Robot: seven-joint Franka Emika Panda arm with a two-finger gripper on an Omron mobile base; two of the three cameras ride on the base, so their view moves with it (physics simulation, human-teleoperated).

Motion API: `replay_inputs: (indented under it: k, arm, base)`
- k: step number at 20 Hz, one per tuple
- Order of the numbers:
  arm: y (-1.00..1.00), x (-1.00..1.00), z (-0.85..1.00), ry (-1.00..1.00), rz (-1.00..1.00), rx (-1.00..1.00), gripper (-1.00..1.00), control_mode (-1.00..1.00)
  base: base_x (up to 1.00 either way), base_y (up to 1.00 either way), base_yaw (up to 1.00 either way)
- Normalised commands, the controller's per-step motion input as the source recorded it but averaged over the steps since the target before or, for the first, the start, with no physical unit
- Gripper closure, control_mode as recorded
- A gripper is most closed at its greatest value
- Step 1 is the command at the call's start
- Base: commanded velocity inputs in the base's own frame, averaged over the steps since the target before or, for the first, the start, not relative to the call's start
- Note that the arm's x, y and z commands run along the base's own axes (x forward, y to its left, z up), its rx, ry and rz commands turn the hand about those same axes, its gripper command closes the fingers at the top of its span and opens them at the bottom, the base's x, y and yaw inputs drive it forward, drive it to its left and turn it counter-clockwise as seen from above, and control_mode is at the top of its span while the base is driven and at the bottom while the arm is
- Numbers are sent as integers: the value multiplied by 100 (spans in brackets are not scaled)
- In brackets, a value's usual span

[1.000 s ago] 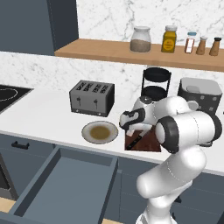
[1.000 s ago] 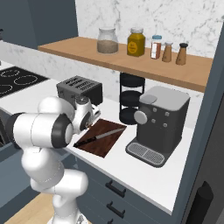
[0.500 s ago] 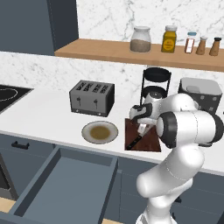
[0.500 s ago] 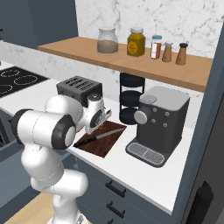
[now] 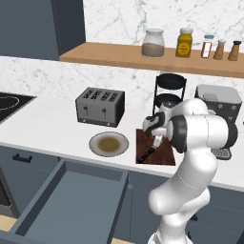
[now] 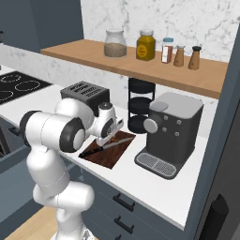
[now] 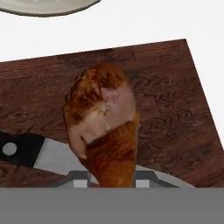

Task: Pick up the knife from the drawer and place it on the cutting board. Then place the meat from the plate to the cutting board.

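Gripper (image 7: 106, 183) clamped on the meat (image 7: 103, 127), holding it above the cutting board (image 7: 166, 100). Knife (image 6: 105, 147) lies flat on the board. Plate (image 5: 109, 144) just left of the board on the table (image 5: 43, 126); drawer (image 5: 71, 200) open below.

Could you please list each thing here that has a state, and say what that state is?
Drawer: pulled open, nothing showing inside.
Knife: lying flat on the board.
Board: on the counter, carrying the knife.
Meat: held in the hand, above the board.
Plate: on the counter, bare.
Hand: shut on the meat.
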Motion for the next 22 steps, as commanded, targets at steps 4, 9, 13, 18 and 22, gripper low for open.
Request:
replay_inputs:
  k: [4,9,13,18,22]
  arm:
    - [0,18,-4,4,0,-2,100,-100]
    - [0,15,-8,1,0,0,100,-100]
    - [0,14,-19,0,0,0,100,-100]
    - [0,11,-21,0,0,0,100,-100]
    - [0,11,-22,0,0,0,100,-100]
  base:
    - [0,0,0]
    - [0,0,0]
    - [0,0,0]
    - [0,0,0]
    - [0,0,0]
